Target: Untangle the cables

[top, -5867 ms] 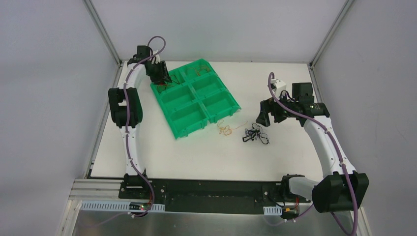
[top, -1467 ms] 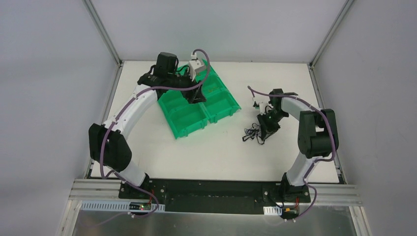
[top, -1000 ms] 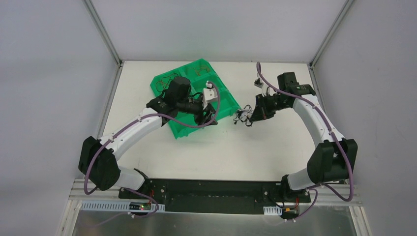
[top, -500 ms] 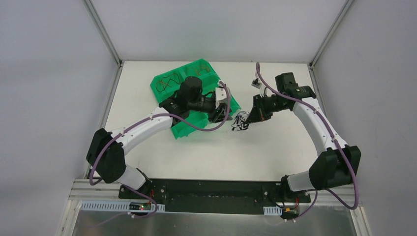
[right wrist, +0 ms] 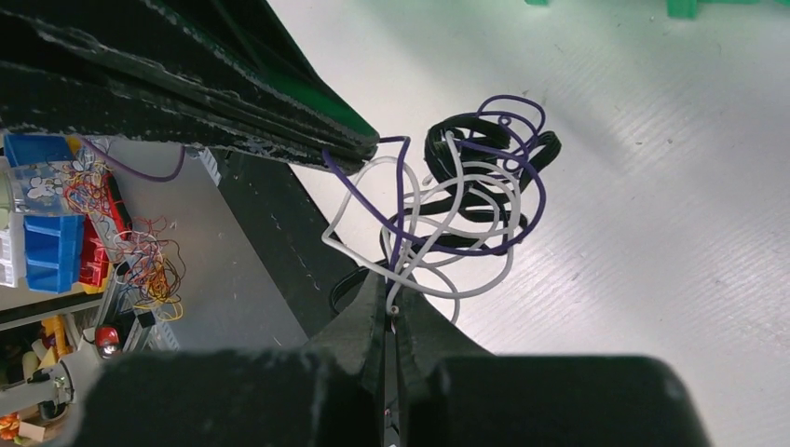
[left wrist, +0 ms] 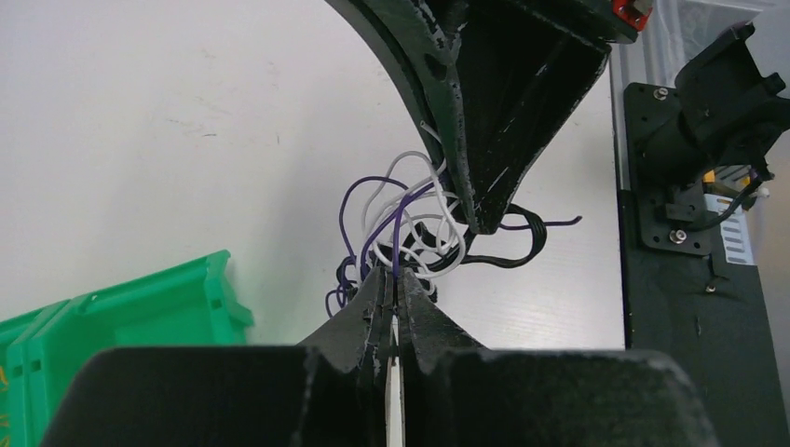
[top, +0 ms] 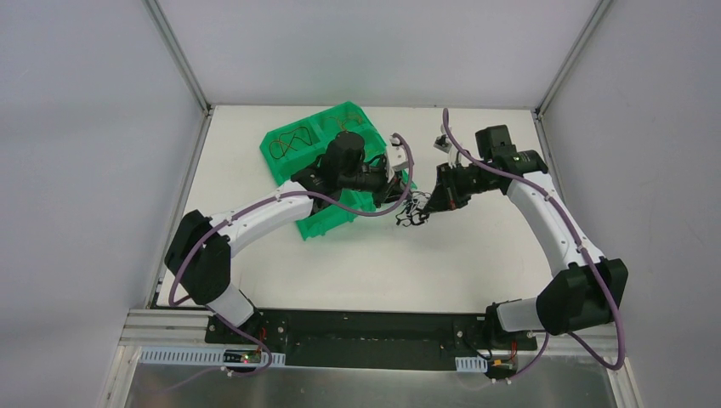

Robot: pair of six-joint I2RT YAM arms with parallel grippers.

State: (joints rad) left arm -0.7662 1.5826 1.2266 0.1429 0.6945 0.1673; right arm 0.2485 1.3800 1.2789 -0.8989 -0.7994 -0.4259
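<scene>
The cables are a small tangle (top: 414, 209) of thin white, purple and black wires held just right of the green tray (top: 319, 221). My left gripper (top: 402, 204) is shut on a purple wire of the tangle (left wrist: 419, 219); its tips (left wrist: 396, 275) pinch it from below in the left wrist view. My right gripper (top: 429, 204) meets it from the right, and its tips (right wrist: 389, 291) are shut on a white wire of the tangle (right wrist: 475, 196). Loose thin dark wires (top: 287, 143) lie in a far-left tray compartment.
The tray's corner (left wrist: 149, 298) is close to the left of the tangle. The black base plate (left wrist: 671, 307) with the arm mounts runs along the near table edge. Blue bins of spare wires (right wrist: 47, 233) stand off the table.
My left arm swung right from over the tray to the tangle and its jaws closed on a purple wire. The right gripper took hold of the tangle.
</scene>
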